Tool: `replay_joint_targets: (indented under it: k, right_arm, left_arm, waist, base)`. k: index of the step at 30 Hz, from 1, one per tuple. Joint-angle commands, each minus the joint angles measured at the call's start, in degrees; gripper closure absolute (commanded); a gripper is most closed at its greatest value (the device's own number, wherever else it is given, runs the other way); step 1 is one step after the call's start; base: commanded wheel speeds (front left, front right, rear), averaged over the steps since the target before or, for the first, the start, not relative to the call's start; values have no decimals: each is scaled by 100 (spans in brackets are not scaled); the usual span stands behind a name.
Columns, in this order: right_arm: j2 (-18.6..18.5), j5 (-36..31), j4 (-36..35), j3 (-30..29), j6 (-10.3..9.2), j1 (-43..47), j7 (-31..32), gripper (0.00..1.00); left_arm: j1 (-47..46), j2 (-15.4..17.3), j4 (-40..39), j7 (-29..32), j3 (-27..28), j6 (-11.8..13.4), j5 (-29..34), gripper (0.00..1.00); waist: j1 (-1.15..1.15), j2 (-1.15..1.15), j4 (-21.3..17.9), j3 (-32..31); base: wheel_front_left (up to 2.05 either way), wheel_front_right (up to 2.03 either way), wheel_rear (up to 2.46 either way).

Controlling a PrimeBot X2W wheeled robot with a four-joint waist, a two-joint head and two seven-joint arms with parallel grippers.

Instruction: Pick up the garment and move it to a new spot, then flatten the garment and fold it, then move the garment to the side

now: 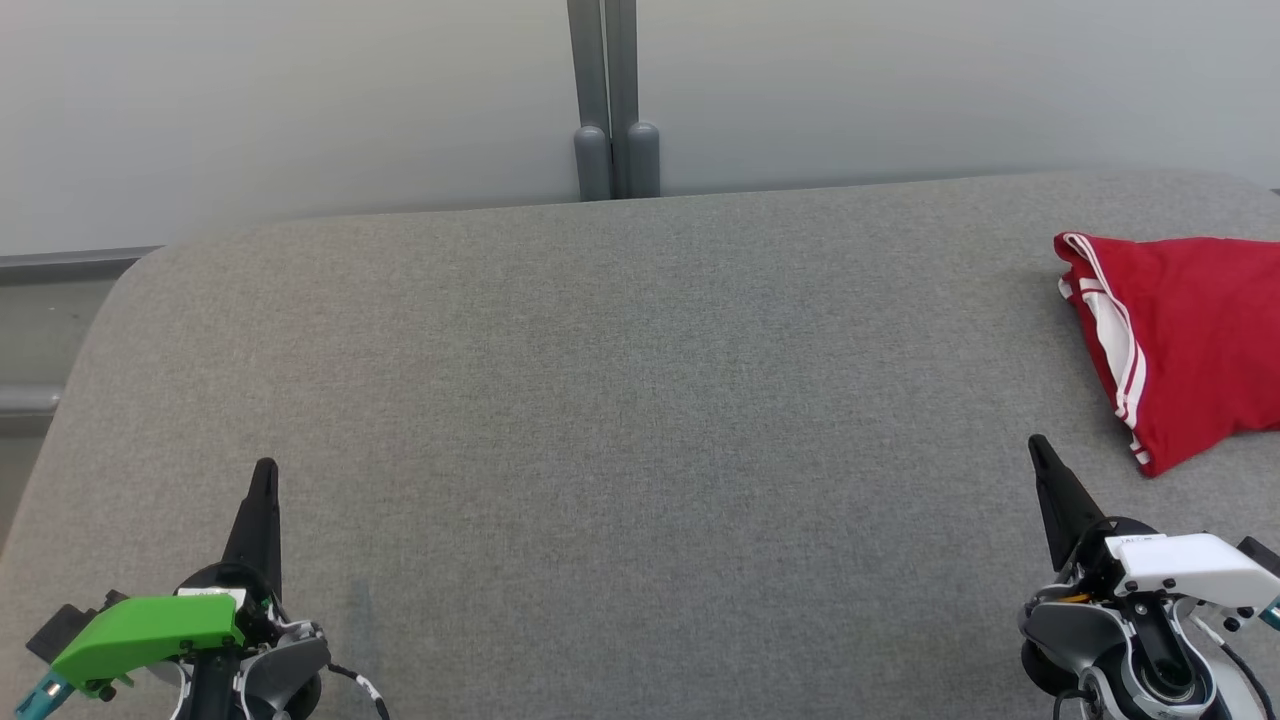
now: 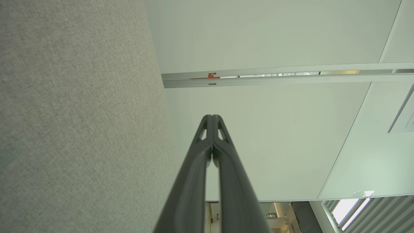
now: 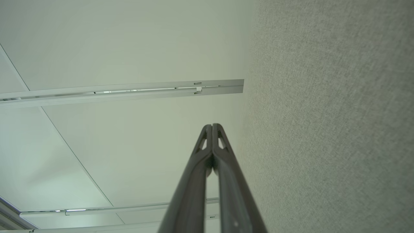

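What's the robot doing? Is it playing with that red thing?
Right now the robot is not holding anything. Its left hand and right hand are both shut and empty, low over the near part of the grey table. The red garment with white stripes lies on the table's right side, beyond the right hand, looking folded. Neither hand touches it.

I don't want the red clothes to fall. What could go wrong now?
1. The red garment lies far right on the grey table, partly out of the head view, so a tug might slide it off.
2. The right gripper is shut near it, not touching; reaching in like that would probably just push the cloth.
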Motion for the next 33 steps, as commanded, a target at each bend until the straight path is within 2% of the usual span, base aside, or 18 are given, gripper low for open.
replay_joint_targets:
  k: [1, 33]
  right_arm:
    - [-21, 40, -32, -9, 2, -38, 18, 100]
    - [-21, 40, -32, -8, 2, -38, 18, 100]
  left_arm:
    - [-59, 13, -8, 25, 14, -30, -3, 100]
    - [-59, 13, -8, 25, 13, -30, -2, 100]
  waist:
    - [0, 0, 0, 0]
    - [0, 0, 0, 0]
  base:
    - [0, 0, 0]
    - [0, 0, 0]
